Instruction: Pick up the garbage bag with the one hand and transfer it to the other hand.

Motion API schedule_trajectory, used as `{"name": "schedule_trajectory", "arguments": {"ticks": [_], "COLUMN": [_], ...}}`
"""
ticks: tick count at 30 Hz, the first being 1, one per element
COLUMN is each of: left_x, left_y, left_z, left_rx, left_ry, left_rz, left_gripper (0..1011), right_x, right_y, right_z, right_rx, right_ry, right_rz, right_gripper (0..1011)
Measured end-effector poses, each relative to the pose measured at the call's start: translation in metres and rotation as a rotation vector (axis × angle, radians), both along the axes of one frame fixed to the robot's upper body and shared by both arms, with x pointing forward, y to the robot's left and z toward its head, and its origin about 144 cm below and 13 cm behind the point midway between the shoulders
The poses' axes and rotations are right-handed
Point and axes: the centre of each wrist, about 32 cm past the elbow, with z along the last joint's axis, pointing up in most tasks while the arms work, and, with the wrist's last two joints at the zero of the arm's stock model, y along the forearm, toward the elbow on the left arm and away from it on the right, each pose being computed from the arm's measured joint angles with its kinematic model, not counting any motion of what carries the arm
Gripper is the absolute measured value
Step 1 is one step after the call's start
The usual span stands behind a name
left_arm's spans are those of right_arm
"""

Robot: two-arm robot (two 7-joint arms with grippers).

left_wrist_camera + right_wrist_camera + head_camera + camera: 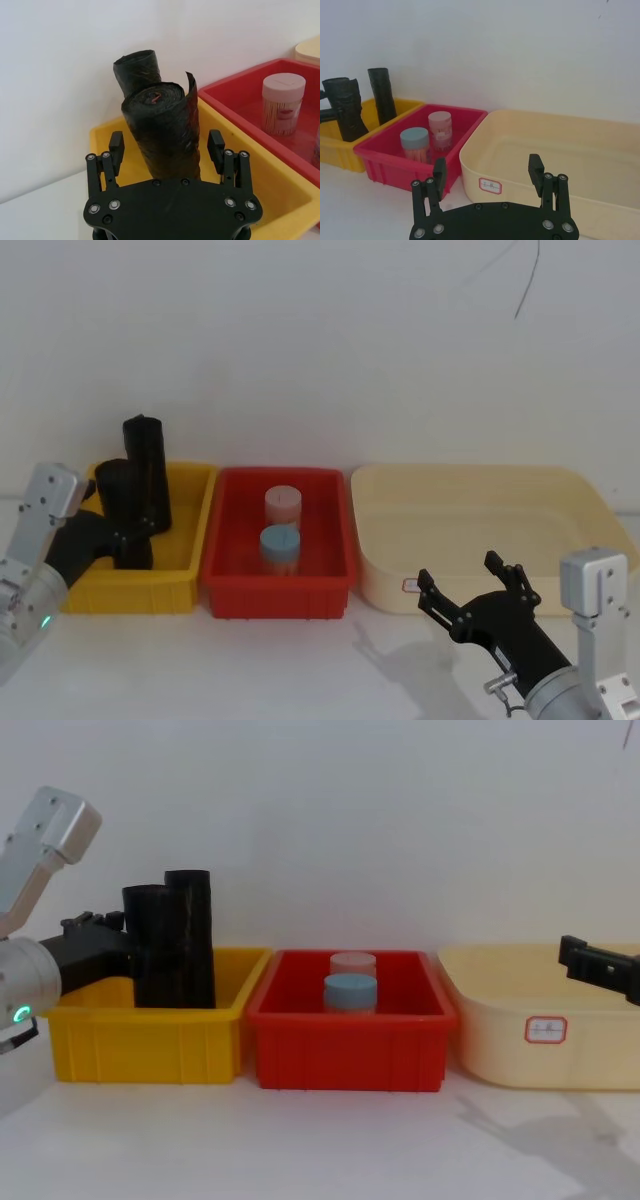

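Currently: white desk pushed up against a plain white wall, which carries one thin dark line high on the right. Three bins stand in a row along the wall, close side by side: yellow bin on the left, red bin in the middle, larger cream bin on the right with a small label on its front. The red bin holds a pink-lidded jar and, just in front of it, a blue-lidded jar, both upright. In the yellow bin the garbage bag stands roughly upright, its loose outer edge curling off at the top. A second black roll stands just behind it, nearer the wall and reaching higher. The left gripper reaches into the yellow bin from the left with its fingers spread on either side of the garbage bag, a gap showing on each side. The right gripper hovers over the desk just in front of the cream bin's near wall, fingers spread wide with nothing between them. A broad strip of bare desk runs in front of all three bins. The gaps between neighbouring bins are narrow. The cream bin's floor shows bare.
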Motion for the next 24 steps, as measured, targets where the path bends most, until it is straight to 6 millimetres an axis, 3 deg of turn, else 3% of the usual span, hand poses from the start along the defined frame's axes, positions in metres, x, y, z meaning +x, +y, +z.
{"name": "schedule_trajectory", "arguments": {"ticks": [5, 21, 24], "left_x": [0.006, 0.016, 0.016], "left_y": [-0.001, -0.002, -0.001], "left_z": [0.0, 0.0, 0.0], "left_rx": [-0.012, -0.052, -0.056], "left_ry": [0.006, 0.02, 0.017], "left_rz": [-0.004, -0.016, -0.019], "left_gripper": [967, 535, 512], "right_x": [0.0, 0.0, 0.0], "right_y": [0.0, 0.0, 0.0], "right_z": [0.0, 0.0, 0.0], "right_rx": [0.0, 0.0, 0.0], "right_ry": [0.0, 0.0, 0.0], "right_rz": [0.0, 0.0, 0.0], "right_gripper": [1001, 1001, 1001]}}
